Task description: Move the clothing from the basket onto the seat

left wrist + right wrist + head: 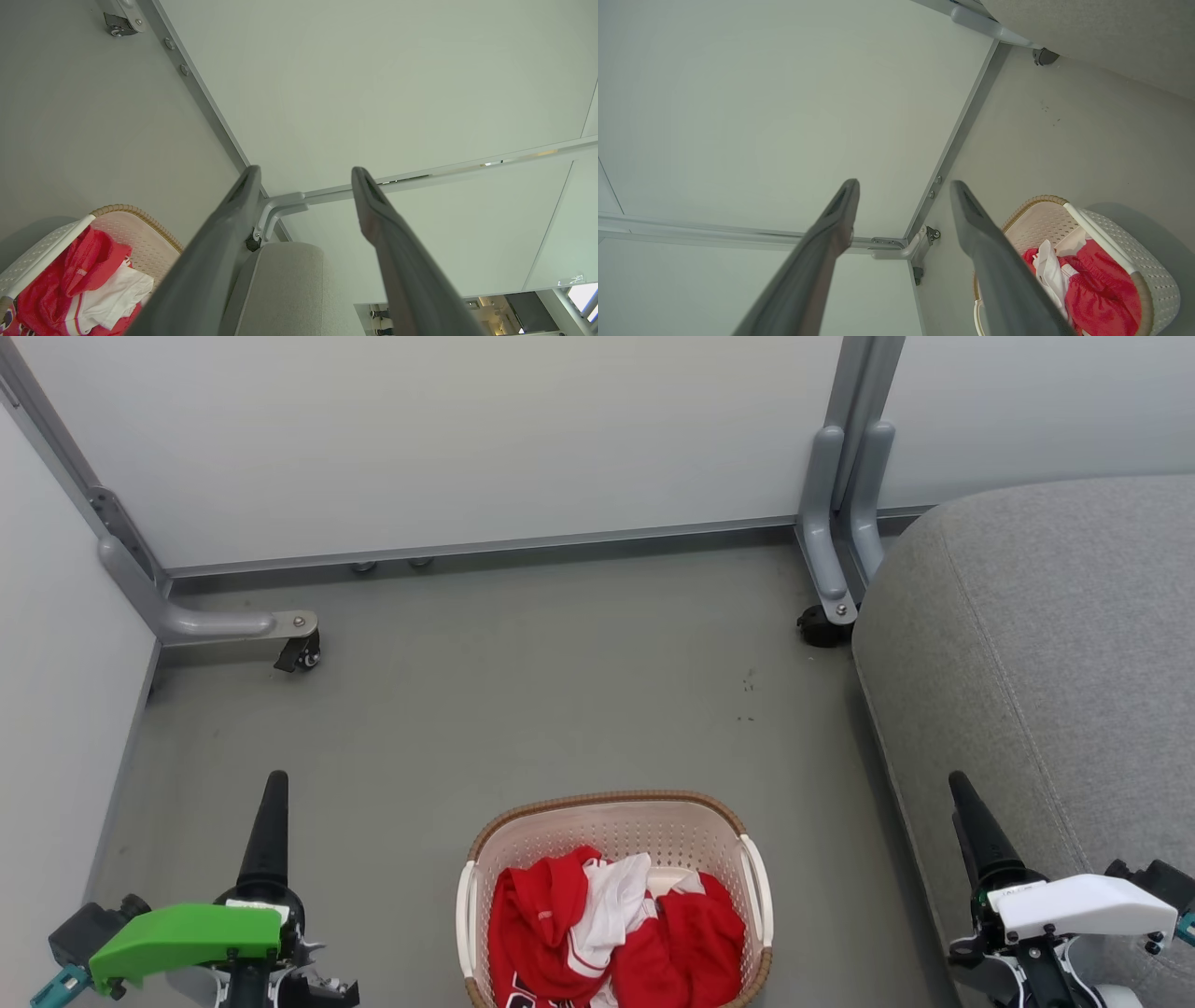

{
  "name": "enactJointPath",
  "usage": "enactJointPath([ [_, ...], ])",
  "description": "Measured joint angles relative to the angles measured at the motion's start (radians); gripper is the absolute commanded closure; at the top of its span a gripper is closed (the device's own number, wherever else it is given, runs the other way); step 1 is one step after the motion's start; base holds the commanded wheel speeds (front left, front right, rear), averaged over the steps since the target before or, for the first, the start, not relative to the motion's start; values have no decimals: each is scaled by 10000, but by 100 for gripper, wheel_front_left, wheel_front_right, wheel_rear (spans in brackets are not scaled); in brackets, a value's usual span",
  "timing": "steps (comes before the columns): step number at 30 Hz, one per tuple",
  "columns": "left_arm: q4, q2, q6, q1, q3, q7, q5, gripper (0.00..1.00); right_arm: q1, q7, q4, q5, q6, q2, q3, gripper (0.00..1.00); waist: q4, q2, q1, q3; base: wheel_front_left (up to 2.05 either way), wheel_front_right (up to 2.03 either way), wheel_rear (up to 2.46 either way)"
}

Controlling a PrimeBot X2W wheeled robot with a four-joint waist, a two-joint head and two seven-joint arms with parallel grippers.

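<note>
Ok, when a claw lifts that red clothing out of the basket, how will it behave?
Probably floppy: the clothing lies crumpled in loose folds in the basket, so it should droop and trail from a pinch. Likely light, as it looks like thin fabric. The basket might shift if a fold drags its rim.

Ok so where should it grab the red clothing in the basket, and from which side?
Pinch the clothing at its raised red fold, seemingly the highest bunch, nearer the robot's left. Come straight down from above: the basket walls ring the heap, blocking any sideways approach. The open left tool sits on that side.
</note>
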Motion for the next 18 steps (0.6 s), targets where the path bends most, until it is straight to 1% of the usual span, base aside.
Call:
enactJointPath([
  [8, -403, 4, 295, 154, -466, -316, 1772, 0, 121, -343, -462, -1593, 0, -10, 230, 0, -24, 0, 0, -27, 0, 0, 0],
  [13, -569, 6, 443, 261, -706, -520, 2602, 0, 254, -541, -729, -2690, 2, -52, 500, 0, -23, 0, 0, -53, 0, 0, 0],
  [18, -721, 8, 533, 340, -895, -708, 3350, 0, 350, -708, -880, -3547, 0, -123, 721, 0, -21, 0, 0, -77, 0, 0, 0],
])
